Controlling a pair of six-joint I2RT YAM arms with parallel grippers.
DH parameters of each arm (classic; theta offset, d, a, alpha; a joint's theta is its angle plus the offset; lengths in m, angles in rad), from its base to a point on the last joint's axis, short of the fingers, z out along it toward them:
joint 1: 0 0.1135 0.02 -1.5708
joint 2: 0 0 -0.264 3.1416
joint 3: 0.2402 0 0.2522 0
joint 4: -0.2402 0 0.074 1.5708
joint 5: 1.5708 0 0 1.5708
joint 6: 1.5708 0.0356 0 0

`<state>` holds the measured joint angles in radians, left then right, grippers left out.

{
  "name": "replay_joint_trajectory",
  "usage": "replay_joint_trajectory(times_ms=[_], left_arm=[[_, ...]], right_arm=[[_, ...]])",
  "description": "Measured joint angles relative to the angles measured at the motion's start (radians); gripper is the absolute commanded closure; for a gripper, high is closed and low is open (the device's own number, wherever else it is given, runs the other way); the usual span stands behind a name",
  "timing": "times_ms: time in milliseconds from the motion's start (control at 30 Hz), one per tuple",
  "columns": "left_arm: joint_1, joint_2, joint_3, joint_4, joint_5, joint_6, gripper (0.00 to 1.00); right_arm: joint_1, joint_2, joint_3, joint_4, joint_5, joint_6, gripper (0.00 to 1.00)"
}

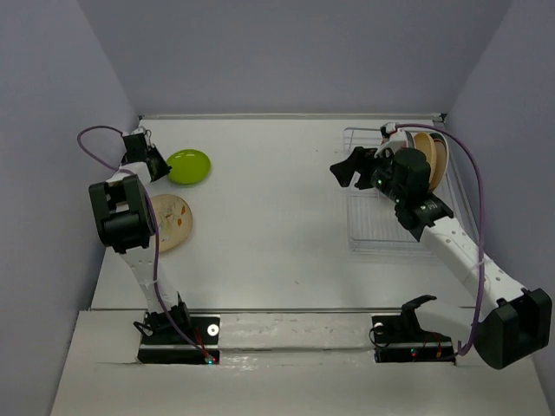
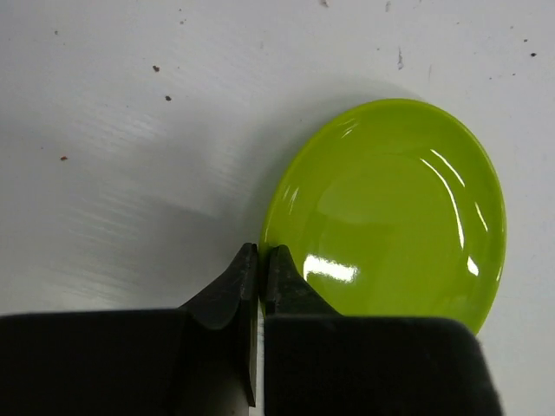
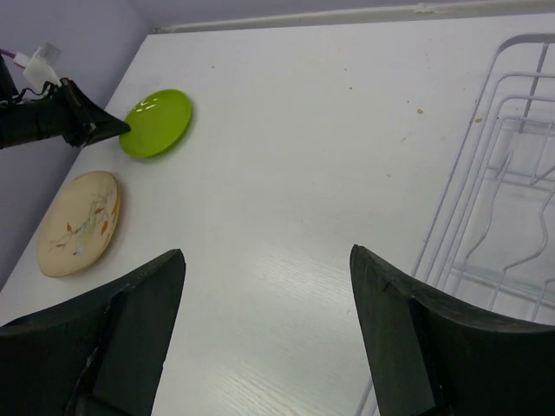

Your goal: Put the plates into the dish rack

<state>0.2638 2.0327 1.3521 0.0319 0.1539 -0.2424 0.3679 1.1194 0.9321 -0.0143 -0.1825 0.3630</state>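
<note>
The white table [image 1: 277,217] carries everything you see, and the dish rack [image 1: 381,227] is your landmark, lying on the table's right side. Its near part is bare wire.

Your right arm reaches over the dish rack from its near right corner, covering much of the middle. Your left arm stands far to the left of the dish rack, across the open table.

At the far right corner of the dish rack, two tan plates [image 1: 436,156] stand on edge between the wires, close against each other. The arm hides part of them, so you cannot tell what else is loaded behind it.

Well to the left of the dish rack, a cream plate with leaf marks [image 1: 172,221] lies flat on the table, partly under the left arm. The small green plate [image 1: 189,166] also lies flat, just beyond the cream plate and about level with the rack's far half.

Your right gripper [image 3: 266,256] hangs just off the left edge of the dish rack, its fingers spread wide with nothing between them.

Your left gripper [image 2: 261,253] sits on the side of the green plate away from the dish rack. Its fingers are pressed almost together, with the tips meeting the plate's rim. You cannot tell from the wrist view whether the rim is caught between them.
</note>
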Motion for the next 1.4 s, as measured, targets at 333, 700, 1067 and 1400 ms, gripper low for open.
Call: replay_joint_trajectory(times_ms=[333,700,1067,1400], left_arm=[[-0.014,-0.163,-0.141,0.134,0.082,-0.096,0.94],[-0.26,-0.425,-0.221,0.23,0.192,-0.209,0.94],[-0.53,-0.736,-0.446,0.29,0.262,-0.28,0.94],[-0.544,-0.892,-0.577,0.317,0.299,-0.298,0.92]], right_arm=[[0.015,0.089,0.005,0.032,-0.082,0.003,0.14],[0.117,0.269,0.086,0.053,-0.249,0.008,0.04],[0.118,0.349,0.188,0.07,-0.267,0.008,0.0],[0.118,0.36,0.187,0.128,-0.371,0.065,0.6]])
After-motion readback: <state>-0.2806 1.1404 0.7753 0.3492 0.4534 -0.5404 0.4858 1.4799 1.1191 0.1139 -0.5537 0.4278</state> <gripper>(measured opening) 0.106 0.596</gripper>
